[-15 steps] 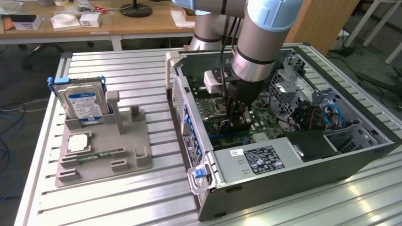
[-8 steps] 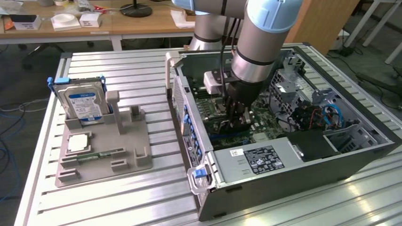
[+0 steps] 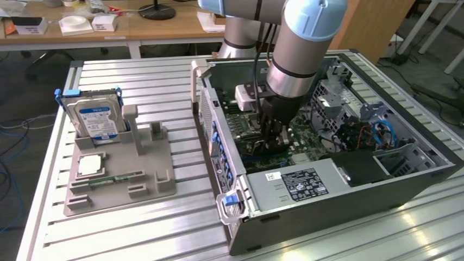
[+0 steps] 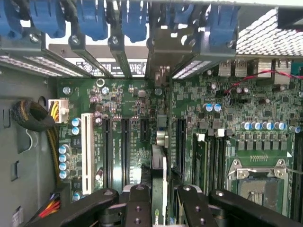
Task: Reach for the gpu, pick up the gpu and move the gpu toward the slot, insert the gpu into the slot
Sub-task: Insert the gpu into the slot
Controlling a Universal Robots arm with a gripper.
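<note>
In the wrist view the gpu (image 4: 164, 175) appears edge-on as a thin upright card between my two black fingers (image 4: 139, 201). My gripper (image 4: 163, 191) is shut on it. The card stands over the green motherboard (image 4: 132, 94), in line between the black connector strips, with its far end toward the case's rear wall. The slot is hidden under the card. In the exterior view my gripper (image 3: 275, 142) reaches down deep inside the open computer case (image 3: 326, 209), just above the board, and covers the gpu.
Black connector strips (image 4: 125, 142) and a white one (image 4: 86, 151) flank the card; the silver processor socket (image 4: 258, 182) lies to one side. Blue clips (image 4: 90, 19) line the rear wall. On the exterior view's left, a grey holder (image 3: 119, 185) carries a hard drive (image 3: 98, 119).
</note>
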